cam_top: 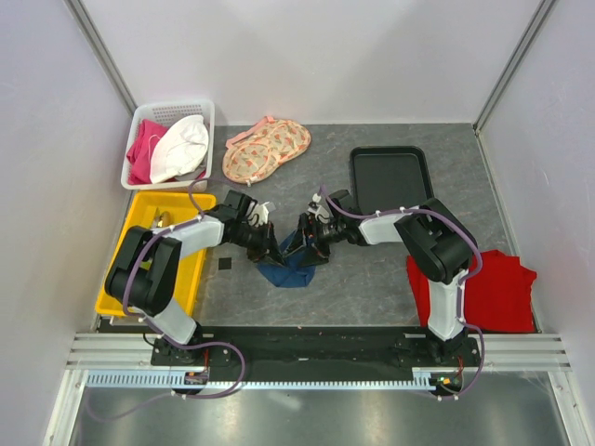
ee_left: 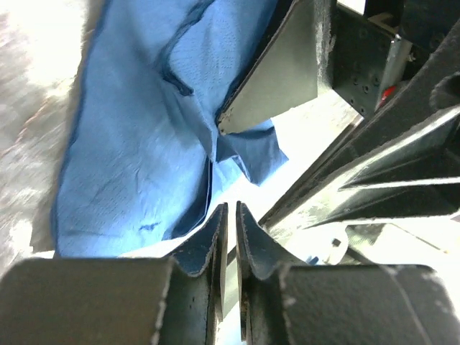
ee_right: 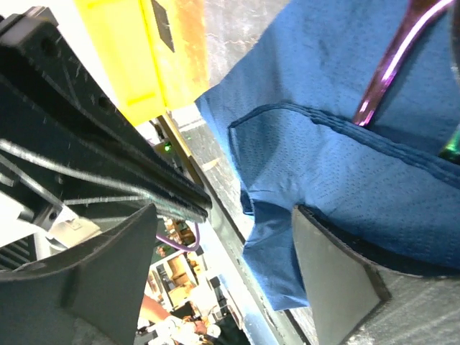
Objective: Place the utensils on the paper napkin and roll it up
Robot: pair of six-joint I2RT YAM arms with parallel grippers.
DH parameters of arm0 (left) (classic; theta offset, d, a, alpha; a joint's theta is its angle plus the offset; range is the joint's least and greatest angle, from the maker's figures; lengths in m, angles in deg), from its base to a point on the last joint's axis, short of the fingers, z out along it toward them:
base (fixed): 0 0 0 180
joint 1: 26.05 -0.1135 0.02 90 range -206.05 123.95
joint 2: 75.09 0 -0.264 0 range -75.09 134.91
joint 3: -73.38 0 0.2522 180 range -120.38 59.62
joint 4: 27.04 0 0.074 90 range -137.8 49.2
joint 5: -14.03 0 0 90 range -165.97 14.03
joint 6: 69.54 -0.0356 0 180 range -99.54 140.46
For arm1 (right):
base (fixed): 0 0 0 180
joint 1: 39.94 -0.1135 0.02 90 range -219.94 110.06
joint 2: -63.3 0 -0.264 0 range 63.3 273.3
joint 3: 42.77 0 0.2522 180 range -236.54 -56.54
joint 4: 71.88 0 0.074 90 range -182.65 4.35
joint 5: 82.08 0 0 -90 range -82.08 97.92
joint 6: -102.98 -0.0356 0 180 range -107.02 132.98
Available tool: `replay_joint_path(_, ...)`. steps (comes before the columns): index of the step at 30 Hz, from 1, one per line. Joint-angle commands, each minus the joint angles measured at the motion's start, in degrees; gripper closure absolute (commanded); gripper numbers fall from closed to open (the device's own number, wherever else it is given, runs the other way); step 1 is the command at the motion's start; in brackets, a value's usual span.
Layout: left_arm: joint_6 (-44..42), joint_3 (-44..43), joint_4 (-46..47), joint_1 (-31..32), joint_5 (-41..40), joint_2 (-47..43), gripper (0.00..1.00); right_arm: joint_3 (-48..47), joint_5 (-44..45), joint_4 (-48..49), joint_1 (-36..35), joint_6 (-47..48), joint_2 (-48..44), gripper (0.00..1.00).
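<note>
White basket (cam_top: pixel 177 111): far left corner of the surface (cam_top: pixel 372 279), with pink and white cloths inside.
Yellow tray (cam_top: pixel 195 265): near left edge, partly under the left arm.
Peach floral fabric (cam_top: pixel 267 150): at the back, just right of the basket.
Left claw (cam_top: pixel 270 246) (ee_left: pixel 231 207): its fingers are almost together, with only a thin slit between them. The napkin's edge runs down against one fingertip, but it cannot be told whether paper is pinched.
Paper napkin (cam_top: pixel 288 267) (ee_left: pixel 136 144) (ee_right: pixel 323 79): mid-surface between the two claws, crumpled and folded over itself rather than flat.
Utensils (ee_right: pixel 388 68): two shiny ones lie on the napkin, seen only in the right wrist view. Both are partly out of frame.
Right claw (cam_top: pixel 309 240) (ee_right: pixel 224 208): its fingers are spread wide. A loose napkin flap sits in the gap and neither finger presses on it.
Black tray (cam_top: pixel 390 181): at the back, right of centre.
Red cloth (cam_top: pixel 497 288): near right edge, beside the right arm's base.
</note>
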Motion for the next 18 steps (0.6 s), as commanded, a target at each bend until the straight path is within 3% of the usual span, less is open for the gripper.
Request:
replay_joint_path(1, 5.25, 1.89, 6.68, -1.96, 4.12, -1.08, 0.84, 0.41, 4.5, -0.95, -0.08, 1.14, 0.29, 0.15)
replay_joint_path(9, 14.21, 4.08, 22.83, -1.96, 7.46, 1.3, 0.83, 0.15, 4.32, -1.21, 0.09, 0.43, 0.63, 0.04)
replay_joint_path(18, 18.08, 5.05, 27.52, -1.96, 5.62, 4.81, 0.71, 0.24, 4.06, -1.48, 0.18, -0.18, 0.55, 0.02)
